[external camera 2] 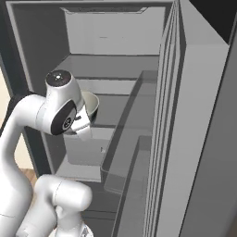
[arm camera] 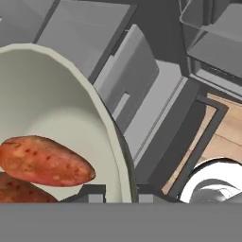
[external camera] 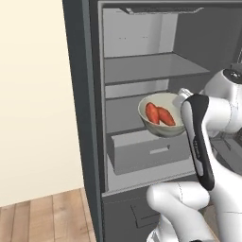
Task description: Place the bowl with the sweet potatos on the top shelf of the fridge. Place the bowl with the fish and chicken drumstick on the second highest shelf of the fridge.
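The fridge (external camera: 90,118) stands open, dark grey outside and lighter grey within; every place below is given relative to it. Its door (external camera 2: 194,139) swings out to the right in the right base view, carrying clear door bins (external camera 2: 127,152) along its inner face. A cream wall (external camera: 33,94) and a wood floor (external camera: 47,212) lie to the fridge's left in the left base view.

Inside the fridge, the top shelf of the fridge (external camera: 151,66) is a flat grey panel in the upper part of the cavity. The second highest shelf of the fridge (external camera: 120,113) sits just below it. Under that comes a grey drawer (external camera: 146,151) with a slot handle, pulled slightly forward of the shelf edges.

The bowl with the sweet potatos (external camera: 163,116) is held in the air at the fridge's open front, at about the level of the second highest shelf and above the drawer, near the middle of the opening. It tilts a little toward the camera. It rests on no shelf.

The 2 sweet potatos (external camera: 159,115) lie side by side in the bowl's bottom, touching each other.

The claw (arm camera: 122,194) is clamped on the bowl's rim, 1 finger (arm camera: 94,194) inside the wall and the other outside, seen in the hand view.
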Controlling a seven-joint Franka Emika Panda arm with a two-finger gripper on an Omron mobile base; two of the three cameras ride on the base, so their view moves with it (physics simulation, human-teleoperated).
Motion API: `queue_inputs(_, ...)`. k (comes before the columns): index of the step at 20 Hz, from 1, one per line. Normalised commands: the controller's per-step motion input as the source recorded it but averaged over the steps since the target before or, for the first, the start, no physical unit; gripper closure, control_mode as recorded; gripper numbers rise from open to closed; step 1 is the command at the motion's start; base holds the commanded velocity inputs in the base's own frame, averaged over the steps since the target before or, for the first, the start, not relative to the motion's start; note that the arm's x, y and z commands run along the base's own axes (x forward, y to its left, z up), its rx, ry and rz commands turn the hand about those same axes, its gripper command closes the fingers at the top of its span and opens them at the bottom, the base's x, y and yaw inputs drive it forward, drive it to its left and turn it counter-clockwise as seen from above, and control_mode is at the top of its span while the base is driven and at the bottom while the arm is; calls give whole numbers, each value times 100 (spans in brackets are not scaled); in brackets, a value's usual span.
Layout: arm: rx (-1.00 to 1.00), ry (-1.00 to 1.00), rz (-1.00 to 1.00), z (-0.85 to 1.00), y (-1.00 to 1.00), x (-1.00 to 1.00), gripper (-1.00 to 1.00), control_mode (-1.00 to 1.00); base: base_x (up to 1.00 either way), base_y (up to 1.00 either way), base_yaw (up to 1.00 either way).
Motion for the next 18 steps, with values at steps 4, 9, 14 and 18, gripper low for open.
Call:
queue_inputs(4, 0, -22, -5, 78, -4, -49, 100, -100, 0, 0, 0)
queue_inputs(9, 2, -23, -20, 82, 0, 22, 100, -100, 0, 0, 0)
queue_inputs(14, 10, -18, -11, 58, -14, 41, 100, -100, 0, 0, 0)
queue_inputs(18, 19, -14, -3, 32, -17, 57, 100, -100, 0, 0, 0)
